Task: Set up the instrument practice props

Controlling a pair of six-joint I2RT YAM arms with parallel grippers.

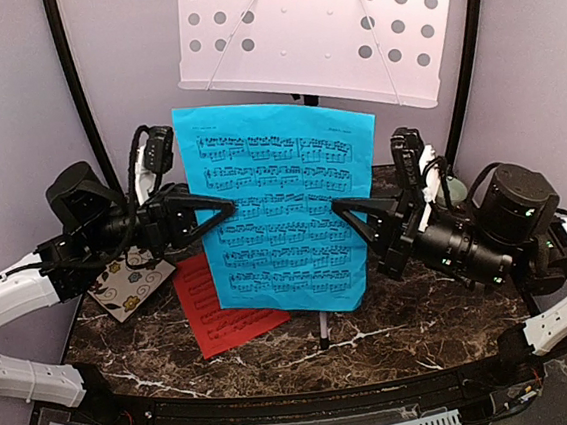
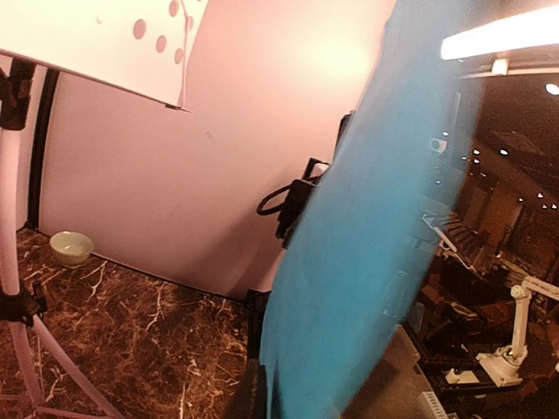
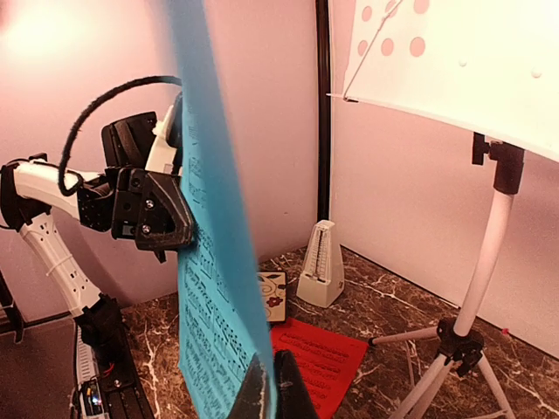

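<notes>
Dark veined marble forms the table top, closed in by pale lilac walls. At 12 o'clock in the top view the white perforated music stand is seen, its desk tilted and its tripod legs planted on the marble. At the centre the blue music sheet is held upright in the air, below the desk and in front of the stand's pole. The left gripper is slightly open at the sheet's edge at 9 o'clock. The right gripper is clenched on the opposite edge at 3 o'clock. In the right wrist view the sheet is seen edge-on, pinched between closed fingers. The red-orange music sheet lies flat on the marble at 7 o'clock from the blue one and is partly hidden behind it. A floral coaster lies just beside it at 8 o'clock. The pale grey pyramid metronome is shown upright in the right wrist view, near the wall, just beyond the coaster. A small green bowl is seen by the wall in the left wrist view.
</notes>
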